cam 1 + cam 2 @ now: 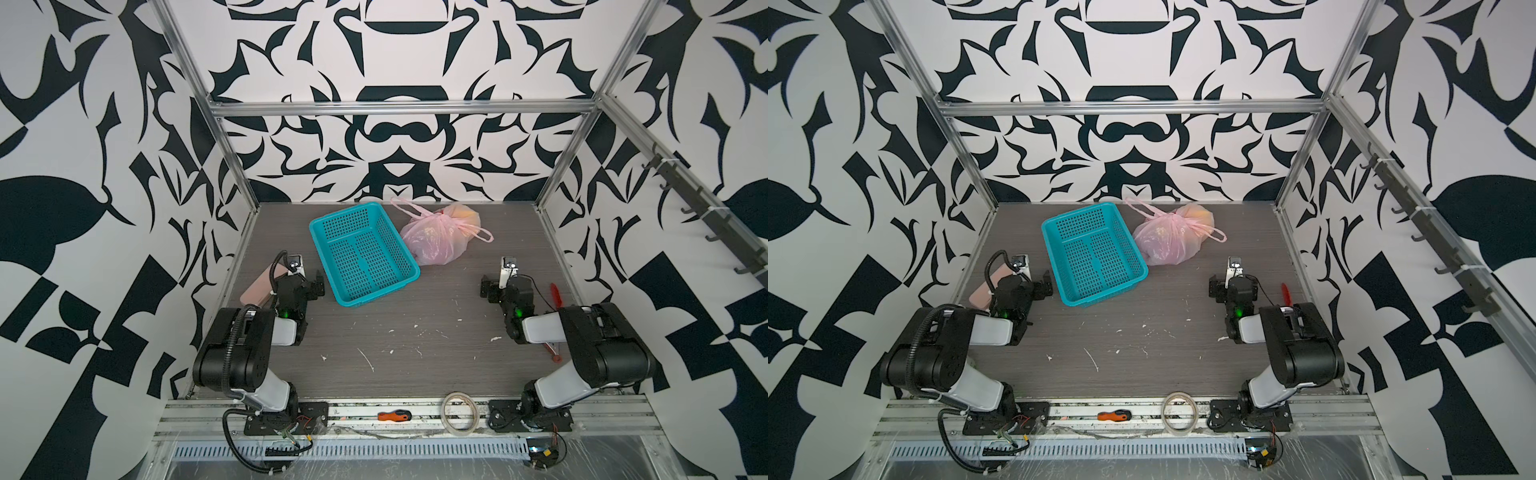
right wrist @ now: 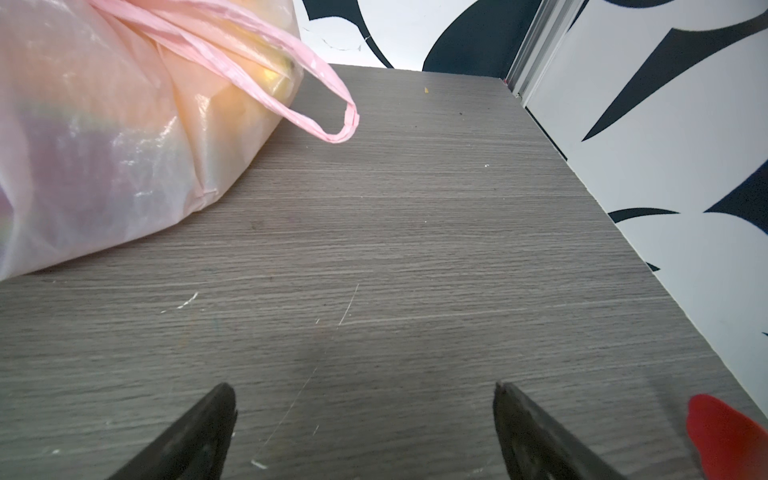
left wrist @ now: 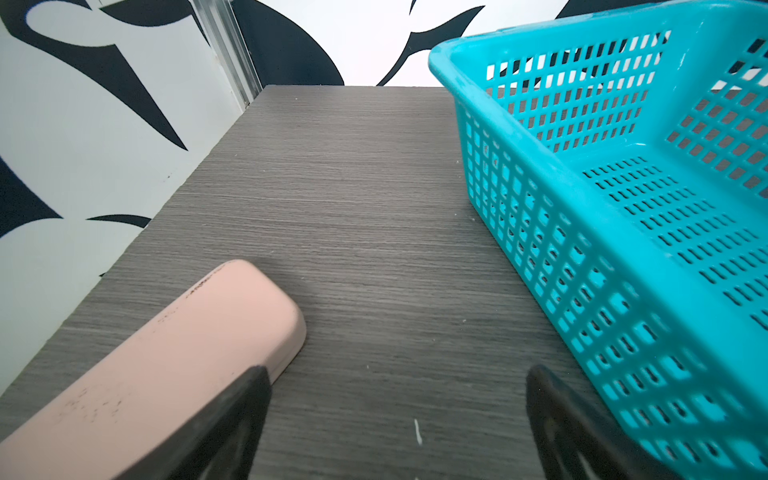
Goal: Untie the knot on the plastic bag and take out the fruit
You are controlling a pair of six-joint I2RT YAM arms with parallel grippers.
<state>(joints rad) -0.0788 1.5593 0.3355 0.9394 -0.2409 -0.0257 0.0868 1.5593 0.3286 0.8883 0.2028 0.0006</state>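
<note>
— Plastic bag [image 1: 432, 245] [image 1: 1163, 247]: where is it?

— Upper middle of both top views, lying on the table [image 1: 415, 353] close to the back wall. It is pale pink and see-through. The right wrist view catches its side too [image 2: 104, 145].

— And the knot [image 1: 442, 215]?

— Tied, on the bag's upper side. One loop handle [image 1: 401, 205] reaches toward the upper left, and the second loop handle [image 1: 484, 237] sticks out to the right.

— Can you see the fruit [image 1: 465, 214]?

— Only as a yellow-orange blur inside the plastic. I cannot tell which pieces are which.

— What sits next to the bag?

— The teal basket [image 1: 365, 257], just to its left and turned at an angle. Whether the two touch, I cannot tell.

— The tools?

— The left gripper [image 3: 397, 370] is at the lower left of the basket in the top views. Its jaws are spread wide with only table between them. A pink case [image 3: 166, 365] is on one side of it and the basket wall [image 3: 582, 199] on the other.

— The right gripper [image 2: 363, 385] is below and right of the bag, apart from it. Its jaws are just as wide and grip nothing. A red object [image 1: 555, 293] lies just to its right.

— Anything further out?

— An orange-handled screwdriver [image 1: 394, 415] and a tape roll [image 1: 459, 413] lie on the metal rail at bottom centre.
</note>
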